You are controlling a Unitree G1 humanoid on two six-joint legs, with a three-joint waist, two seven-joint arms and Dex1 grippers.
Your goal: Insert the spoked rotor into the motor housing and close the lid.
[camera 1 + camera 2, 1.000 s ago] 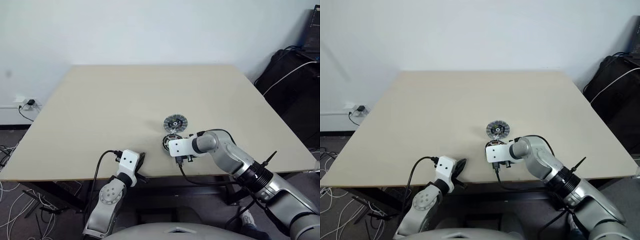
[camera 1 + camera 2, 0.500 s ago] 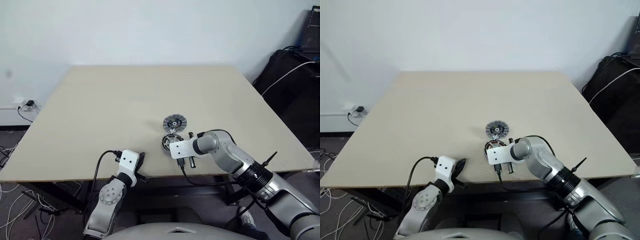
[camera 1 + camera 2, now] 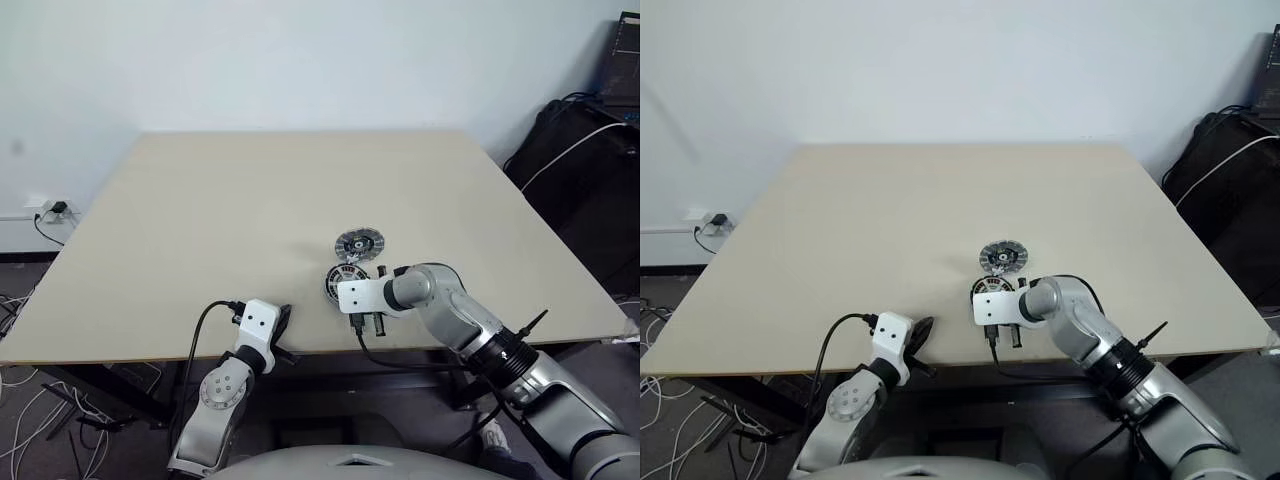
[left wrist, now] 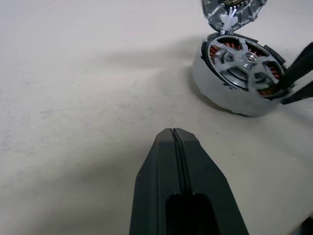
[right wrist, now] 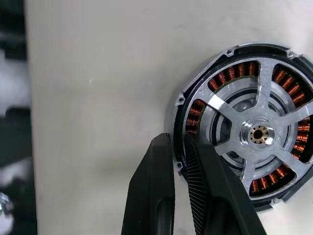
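One motor housing (image 5: 234,132) flat on table (image 3: 220,210) near front edge, axis upright; one spoked rotor (image 5: 257,133) seated inside; one lid (image 3: 359,243) just behind; right tool (image 5: 178,161) pinching housing rim; left tool (image 4: 176,142) closed, empty.

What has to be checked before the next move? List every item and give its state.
1. The spoked rotor sits in the motor housing: ok. Its spokes lie over the copper windings and the hub is centred.
2. The right gripper holds the housing: ok. Its fingers pinch the rim, one outside and one inside.
3. The lid is free to take: ok. It is on the table just beyond the housing, and nothing grips it.
4. The lid is clear of the housing: cannot tell. The two are very close together.
5. The left gripper is ready for the lid: not ok. It is shut, near the table's front edge and away from the lid.
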